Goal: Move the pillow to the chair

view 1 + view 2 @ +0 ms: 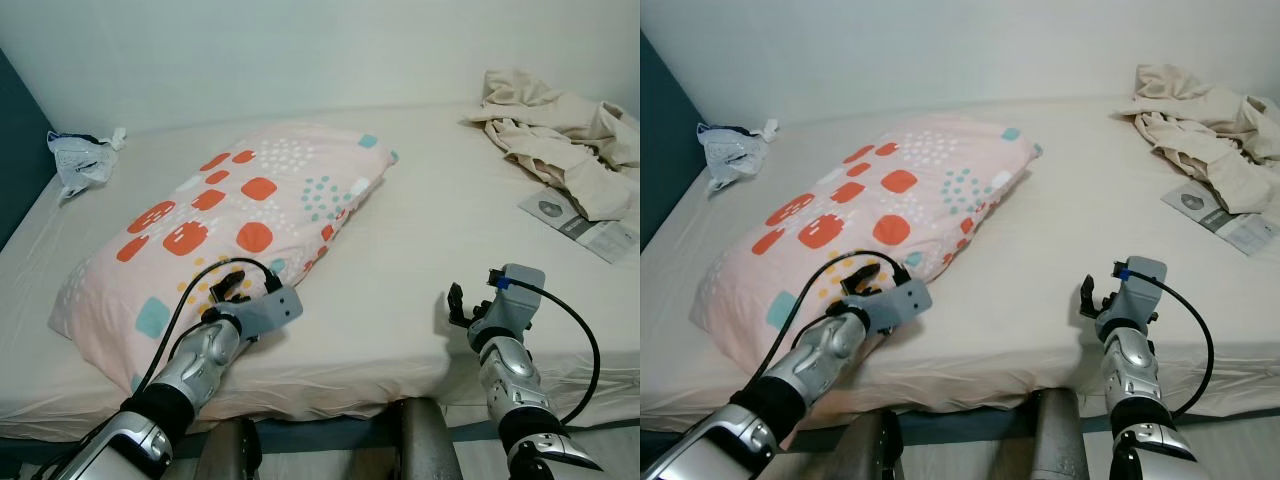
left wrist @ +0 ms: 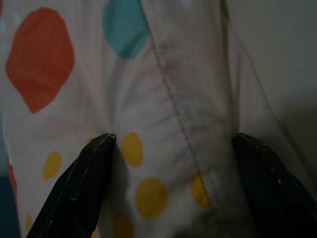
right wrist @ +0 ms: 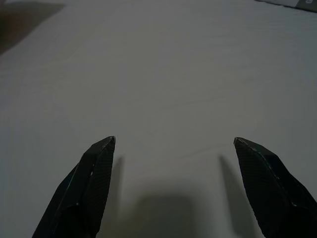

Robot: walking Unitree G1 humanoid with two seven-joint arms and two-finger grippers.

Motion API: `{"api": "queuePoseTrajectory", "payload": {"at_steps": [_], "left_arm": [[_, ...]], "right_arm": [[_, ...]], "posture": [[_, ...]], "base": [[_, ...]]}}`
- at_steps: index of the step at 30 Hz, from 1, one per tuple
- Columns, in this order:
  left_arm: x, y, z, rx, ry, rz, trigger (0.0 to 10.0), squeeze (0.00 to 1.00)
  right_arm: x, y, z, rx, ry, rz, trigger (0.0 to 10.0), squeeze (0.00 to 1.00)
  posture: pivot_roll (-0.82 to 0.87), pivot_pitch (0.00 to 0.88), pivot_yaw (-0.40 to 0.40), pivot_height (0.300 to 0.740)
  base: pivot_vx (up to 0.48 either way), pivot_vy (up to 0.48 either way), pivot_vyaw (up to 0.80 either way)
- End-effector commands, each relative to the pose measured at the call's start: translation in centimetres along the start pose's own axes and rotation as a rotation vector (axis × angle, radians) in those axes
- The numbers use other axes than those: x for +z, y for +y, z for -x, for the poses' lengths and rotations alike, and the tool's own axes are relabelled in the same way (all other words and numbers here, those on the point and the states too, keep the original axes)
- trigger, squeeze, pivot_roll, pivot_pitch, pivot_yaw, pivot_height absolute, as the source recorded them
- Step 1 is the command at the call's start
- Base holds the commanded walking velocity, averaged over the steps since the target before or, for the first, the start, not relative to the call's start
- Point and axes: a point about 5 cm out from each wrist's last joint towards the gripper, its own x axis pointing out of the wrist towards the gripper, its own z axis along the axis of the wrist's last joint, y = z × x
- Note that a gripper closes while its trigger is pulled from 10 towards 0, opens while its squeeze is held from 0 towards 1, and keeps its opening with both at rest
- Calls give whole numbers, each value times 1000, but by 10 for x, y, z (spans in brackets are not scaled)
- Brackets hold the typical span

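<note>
The step in hand looks like the reach for a grasp: the pillow [image 1: 225, 235] has not yet been taken and lies flat on the bed [image 1: 430, 250], and no chair can be made out.

The left pincer [image 1: 232, 288] is at the pillow's near long edge, its two black fingers [image 2: 79, 191] spread wide. In the left wrist view the patterned cover with its stitched seam fills the space between them, and the fingertips appear to press against the fabric without gripping it. Most of the pillow stretches ahead of this pincer, toward the wall.

The right pincer [image 1: 458, 305] hovers released over bare sheet near the bed's front edge, with the pillow well apart on its left. Beyond it and to its right lie crumpled beige cloth [image 1: 560, 135] and a paper leaflet [image 1: 580, 222].

Judging from this, the next move calls for the left pincer to clench on a fold of the edge. The pillow is wide and soft, so the right pincer would likely need to cross over and take the edge too before lifting.
</note>
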Motion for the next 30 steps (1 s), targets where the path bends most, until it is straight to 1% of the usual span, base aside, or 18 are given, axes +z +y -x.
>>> {"api": "queuePoseTrajectory", "payload": {"at_steps": [1, 2, 4, 5, 7, 11, 17, 24, 26, 27, 28, 30], "left_arm": [[-21, -10, 5, -36, 79, -38, 9294, 0], [-23, -10, 5, -37, 82, -39, 1490, 0], [-25, -9, 5, -37, 84, -38, 1490, 0], [-26, -7, 5, -32, 84, -29, 0, 0], [-26, -3, 4, -24, 81, -12, 0, 0], [-24, -1, 4, -33, 55, -8, 0, 0], [-17, -8, 4, -107, 1, -32, 0, 0], [-17, -11, 5, -125, -16, -38, 0, 0], [-12, -15, 6, -172, -67, -37, 0, 0], [-12, -15, 6, -172, -67, -37, 0, 0], [-10, -18, 7, -201, -95, -41, 0, 0], [-3, -26, 13, -293, -192, -54, 0, 0]], "right_arm": [[-2, 4, 0, 2, 6, -19, 10000, 0], [-1, 4, 0, 0, 7, -19, 10000, 0], [-1, 4, 0, -1, 7, -19, 10000, 0], [-1, 4, 0, -1, 6, -18, 10000, 0], [0, 4, -1, 0, 6, -16, 10000, 0], [0, 3, -1, 0, 6, -15, 10000, 0], [1, 3, -2, -1, 4, -16, 10000, 0], [1, 2, -1, -4, 4, -15, 10000, 0], [1, 1, -1, -5, 4, -14, 10000, 0], [1, 1, -1, -5, 4, -14, 10000, 0], [1, 1, -1, -5, 4, -14, 10000, 0], [1, 1, -2, -5, 4, -14, 10000, 0]], "posture": [[28, 151, 52, 581], [30, 152, 50, 581], [30, 152, 50, 581], [33, 154, 48, 581], [35, 155, 46, 581], [36, 155, 46, 581], [36, 153, 47, 581], [37, 155, 47, 581], [39, 154, 45, 581], [39, 154, 45, 581], [40, 153, 45, 581], [39, 152, 45, 581]], "base": [[0, 0, 0], [0, 0, 0], [0, 0, 0], [0, 0, 0], [0, 0, 0], [0, 0, 0], [0, 0, 0], [0, 0, 0], [0, 0, 0], [0, 0, 0], [0, 0, 0], [0, 0, 0]]}}
